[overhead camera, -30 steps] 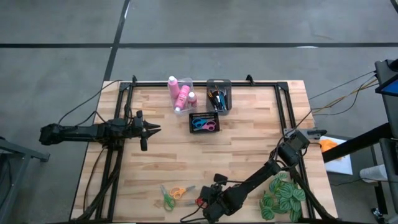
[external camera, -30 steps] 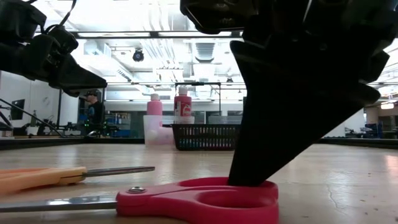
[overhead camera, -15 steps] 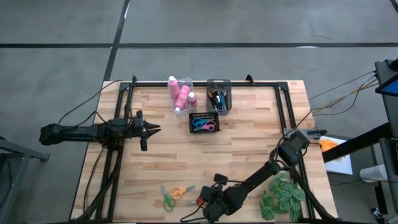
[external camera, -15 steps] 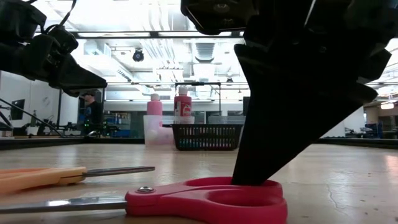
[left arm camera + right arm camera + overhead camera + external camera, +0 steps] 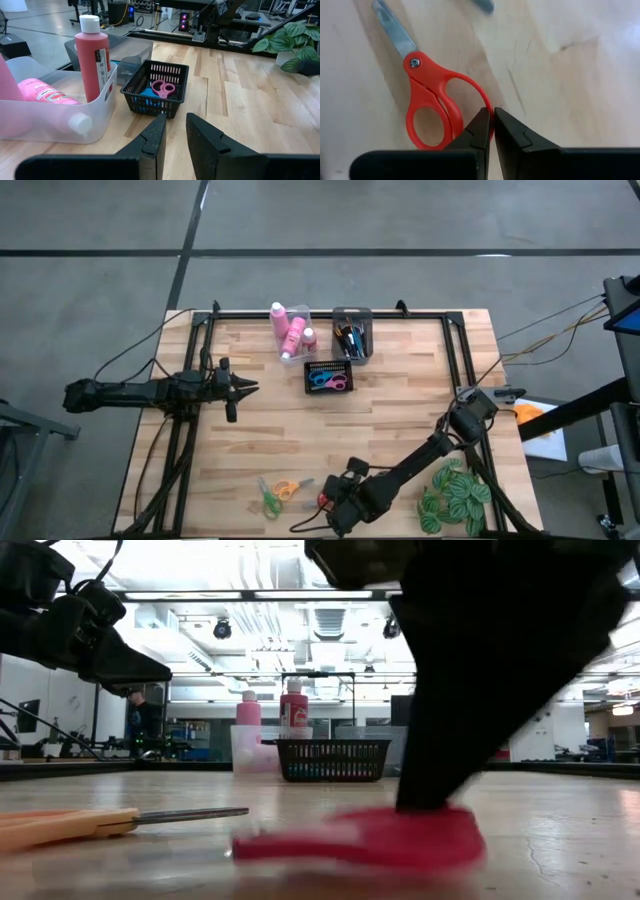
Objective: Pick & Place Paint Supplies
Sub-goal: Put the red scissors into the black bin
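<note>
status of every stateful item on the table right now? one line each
right gripper: shut on the red scissors' handle ring
red scissors: blades closed, at the near edge
left gripper: slightly open, empty, held above the table's left side
orange and green scissors: lying flat, loose
black basket: upright, pink and blue scissors inside
clear bin: holds pink bottles, caps on

2 dark arms (image 5: 140,392), black cables

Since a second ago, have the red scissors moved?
Yes. In the low view the red scissors, clamped by the right pincer, slid rightward relative to the black basket.
</note>
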